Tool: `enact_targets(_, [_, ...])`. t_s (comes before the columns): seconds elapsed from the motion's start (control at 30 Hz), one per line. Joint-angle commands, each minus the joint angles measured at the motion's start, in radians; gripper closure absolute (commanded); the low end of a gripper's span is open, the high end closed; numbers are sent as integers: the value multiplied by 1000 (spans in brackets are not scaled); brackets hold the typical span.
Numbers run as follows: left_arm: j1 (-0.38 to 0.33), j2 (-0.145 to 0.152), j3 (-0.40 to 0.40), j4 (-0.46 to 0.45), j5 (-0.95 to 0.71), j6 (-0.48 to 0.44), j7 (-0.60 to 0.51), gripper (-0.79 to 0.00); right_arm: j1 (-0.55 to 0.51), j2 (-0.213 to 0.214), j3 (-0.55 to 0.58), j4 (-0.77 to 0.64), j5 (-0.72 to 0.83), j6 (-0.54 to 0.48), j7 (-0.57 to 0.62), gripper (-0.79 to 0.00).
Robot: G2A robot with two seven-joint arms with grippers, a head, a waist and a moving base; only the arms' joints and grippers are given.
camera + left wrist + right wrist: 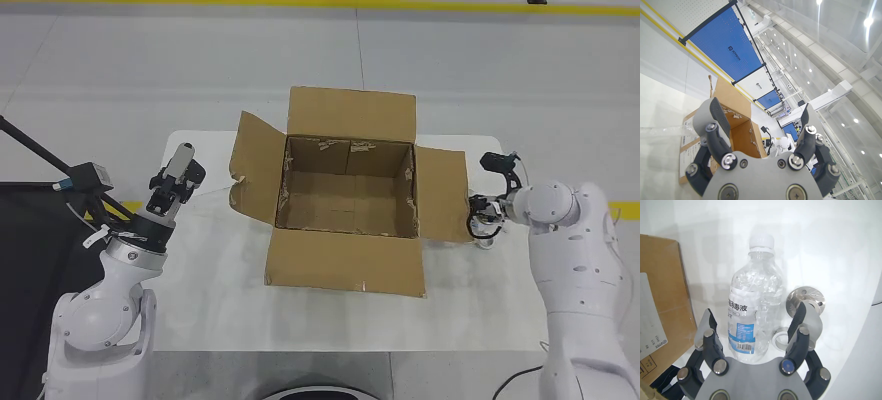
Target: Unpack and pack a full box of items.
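Right fingers [799, 313] wide astride a clear plastic bottle [753, 294] on the white counter [810, 256] — left fingers [719, 113] wide, empty, beside the brown cardboard box [345, 265].

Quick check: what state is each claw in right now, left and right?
Left claw: open, empty.
Right claw: open, one finger on each side of the bottle, not touching it.

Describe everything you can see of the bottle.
The bottle is clear, crinkled plastic with a white cap and a white-and-blue label bearing a barcode. It seems to lie on the white table, cap away from the right gripper, between its open jaws, neither touching. A metal ring sits close beside it.
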Motion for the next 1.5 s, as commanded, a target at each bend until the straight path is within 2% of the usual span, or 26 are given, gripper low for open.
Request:
enact_targets(0.0, [0,0,0,0,0,0,0,-785,-14,9,29,-38,-2,10,5,-785])
enact_targets(0.2, [0,0,0,0,0,0,0,-785,-91,29,107,-219,20,85,6,-785])
enact_targets(0.33, [0,0,0,0,0,0,0,-785,-164,35,161,-365,94,112,-31,-785])
enact_targets(0.6, [0,0,0,0,0,0,0,-785,-270,42,204,-599,145,192,-55,-785])
enact_targets(1.47, [0,0,0,0,0,0,0,-785,-270,42,204,-599,145,192,-55,-785])
